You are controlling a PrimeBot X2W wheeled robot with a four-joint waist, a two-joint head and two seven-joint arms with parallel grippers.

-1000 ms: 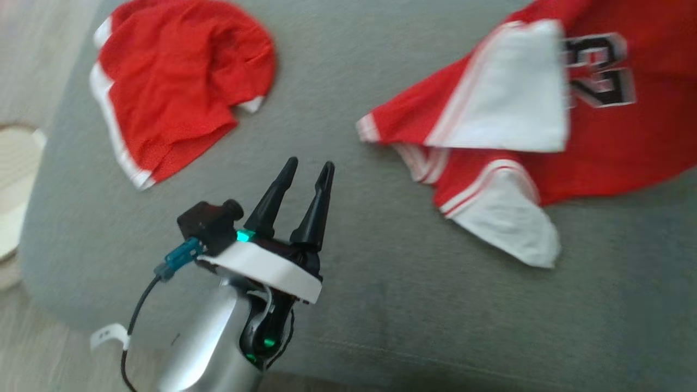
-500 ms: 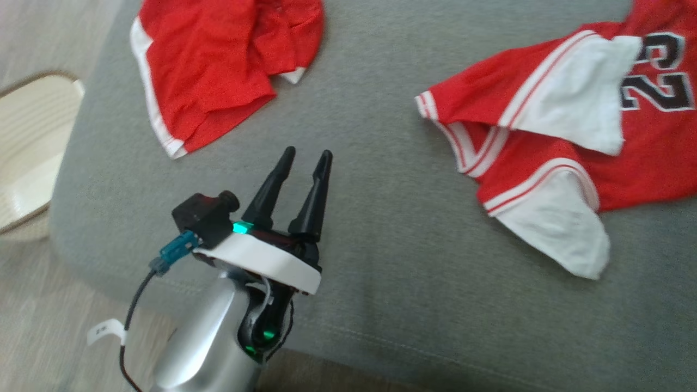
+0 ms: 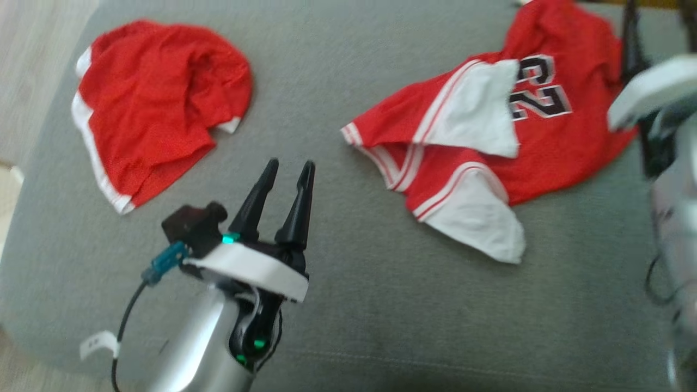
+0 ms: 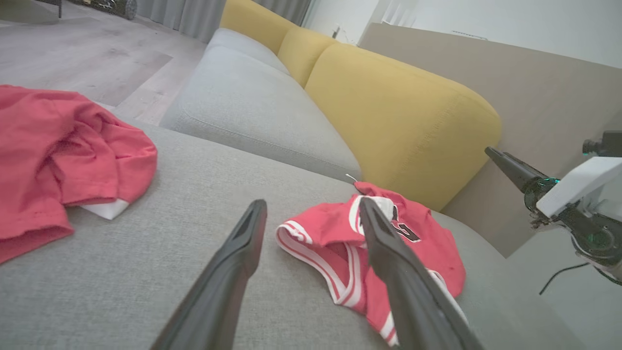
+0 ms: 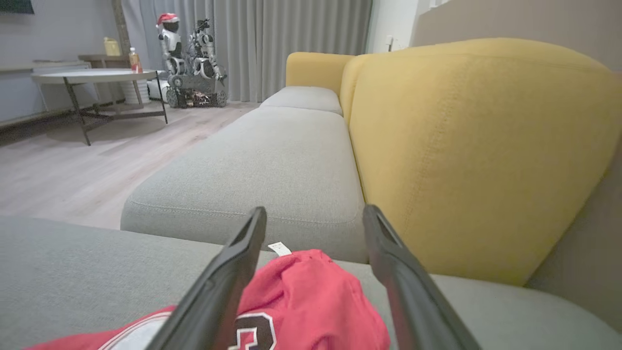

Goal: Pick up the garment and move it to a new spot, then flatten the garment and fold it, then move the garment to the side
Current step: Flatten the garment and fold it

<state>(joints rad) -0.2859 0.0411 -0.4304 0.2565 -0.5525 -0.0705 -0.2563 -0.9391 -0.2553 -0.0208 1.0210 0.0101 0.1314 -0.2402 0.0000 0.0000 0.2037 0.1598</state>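
A crumpled red jersey (image 3: pixel 550 147) with white panels and the number 23 lies on the right of the grey sofa seat (image 3: pixel 381 316). It also appears in the left wrist view as the jersey (image 4: pixel 330 233) and in the right wrist view as the jersey (image 5: pixel 311 287). Red shorts (image 3: pixel 158 109) with white trim lie bunched at the left, and are the shorts (image 4: pixel 58 155) in the left wrist view. My left gripper (image 3: pixel 288 169) hovers open and empty between the two garments. My right gripper (image 5: pixel 315 211) is open and empty above the jersey's far end.
The yellow sofa backrest (image 5: pixel 476 146) rises just behind the jersey. A second grey seat cushion (image 5: pixel 272 155) extends beyond it. The wooden floor (image 5: pixel 73 170) lies off the seat's left edge, with a side table (image 5: pixel 92 75) and a small robot figure (image 5: pixel 189 63) far back.
The head camera has swung, shifting the whole picture. My right arm has come into the head view at the right edge by the jersey. The left gripper stays open; the garments lie as before.
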